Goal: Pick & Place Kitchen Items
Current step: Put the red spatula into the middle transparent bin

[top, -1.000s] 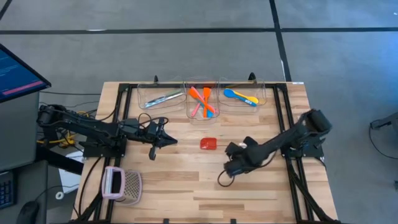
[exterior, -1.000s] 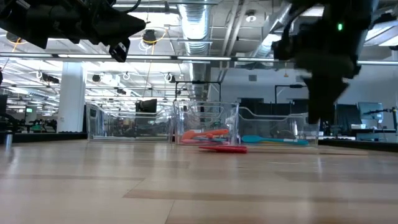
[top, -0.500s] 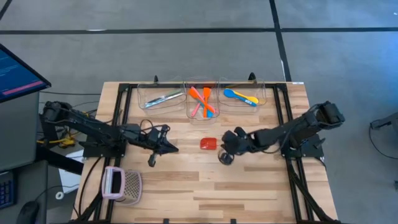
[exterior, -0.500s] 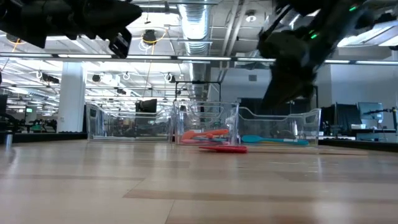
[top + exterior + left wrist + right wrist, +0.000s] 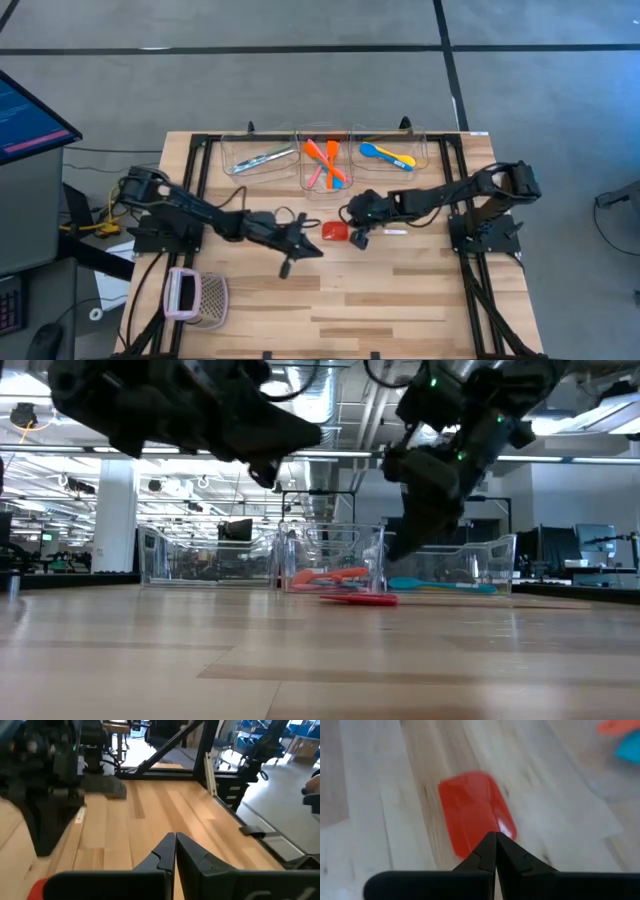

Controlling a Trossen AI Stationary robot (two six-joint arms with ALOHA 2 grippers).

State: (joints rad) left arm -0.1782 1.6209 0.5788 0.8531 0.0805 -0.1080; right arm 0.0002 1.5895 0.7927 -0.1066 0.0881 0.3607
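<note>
Both grippers are now crowding the red spatula (image 5: 334, 231), having closed in on it from either side over the last second. Right gripper (image 5: 352, 236), fingers pressed together and holding nothing, is reaching in low from the spatula's right with its arm slanting steeply down; in its wrist view the closed tips are pointing at the red head (image 5: 476, 812). Left gripper (image 5: 312, 250), likewise clenched and empty, is hanging just left of the spatula, arm extended across the table (image 5: 400, 300). Other utensils are lying in the three bins (image 5: 325, 165) beyond the spatula. Basket (image 5: 197, 297) is sitting far to its left.
</note>
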